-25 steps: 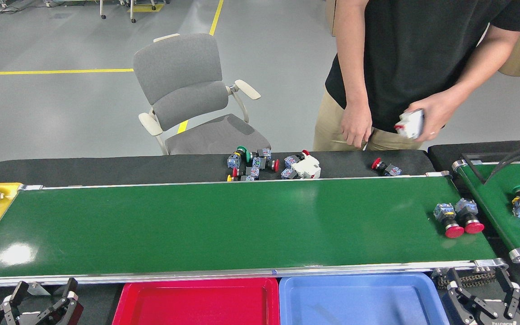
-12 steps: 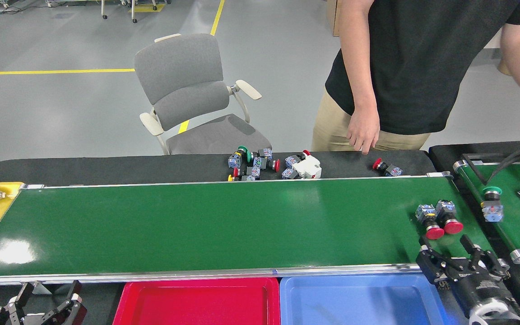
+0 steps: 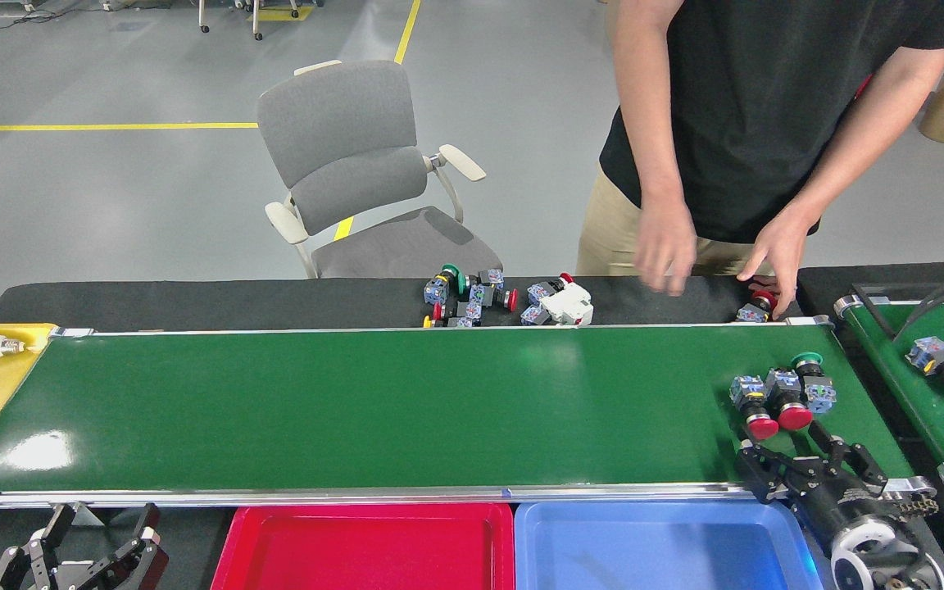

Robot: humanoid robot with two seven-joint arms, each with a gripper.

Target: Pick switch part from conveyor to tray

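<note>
My right gripper (image 3: pixel 800 455) hangs open just short of the red switches (image 3: pixel 771 399) at the conveyor's (image 3: pixel 374 410) right end, lined up to straddle one for the blue tray (image 3: pixel 669 545).

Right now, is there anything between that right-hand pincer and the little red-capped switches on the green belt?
Nothing visible. The right pincer is open over the conveyor, just short of the two red-capped switch parts, with only bare belt between them. A green-capped switch sits close behind them, on the far side, not in the path.
</note>
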